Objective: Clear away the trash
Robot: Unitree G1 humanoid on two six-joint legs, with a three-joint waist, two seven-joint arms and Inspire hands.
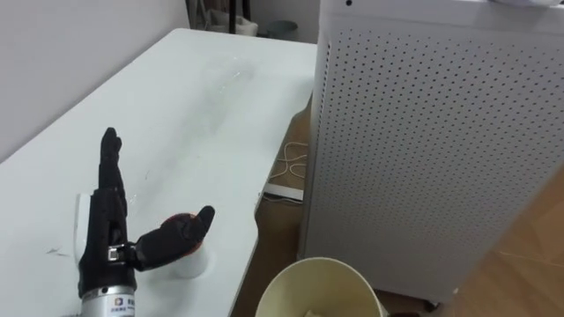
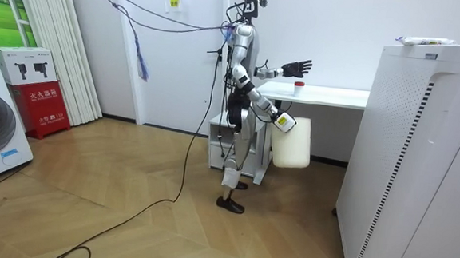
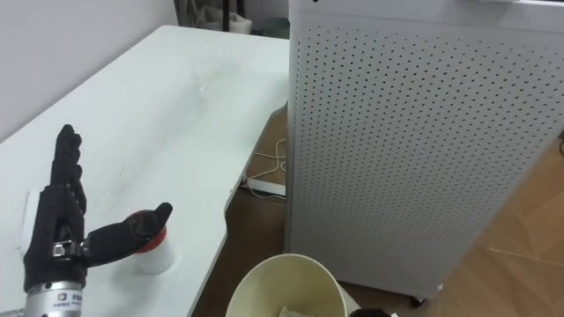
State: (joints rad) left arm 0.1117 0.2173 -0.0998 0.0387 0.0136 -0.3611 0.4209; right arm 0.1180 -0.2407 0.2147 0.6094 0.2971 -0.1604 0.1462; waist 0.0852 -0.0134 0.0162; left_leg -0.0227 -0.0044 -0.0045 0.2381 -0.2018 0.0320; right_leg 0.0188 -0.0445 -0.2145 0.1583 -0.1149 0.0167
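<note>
Garbage: a small white plastic pot with a red cap (image 1: 189, 258) stands upright on the white table (image 1: 176, 114), in the lower left of the left eye view, close to the table's near edge.
Left hand (image 1: 107, 233): flat and wide, with the fingers straight and pointing up the frame and the thumb stretched out sideways across the red cap. It holds nothing. In the room view it is raised above the tabletop and clear of the pot.
Right hand (image 2: 282, 121): low at the robot's side in the room view, closed on the rim of a round cream plastic waste bin (image 2: 291, 145), which it carries clear of the floor.
Bin mouth: it opens upward at the bottom centre of the eye views, just below the table edge. A pale scrap (image 1: 313, 310) lies inside.
Right of frame: a tall white perforated metal cabinet (image 1: 423, 132), well apart from the pot.
Likely handling: light, stiff and probably empty. The walls are smooth and may slip. It is short, so a sideways knock could topple it or roll it off the edge.
Where to hold: the white body just under the cap, thumb on one side and fingers on the other, coming down from above.
Force: a gentle pinch should be enough, since thin plastic may buckle.
</note>
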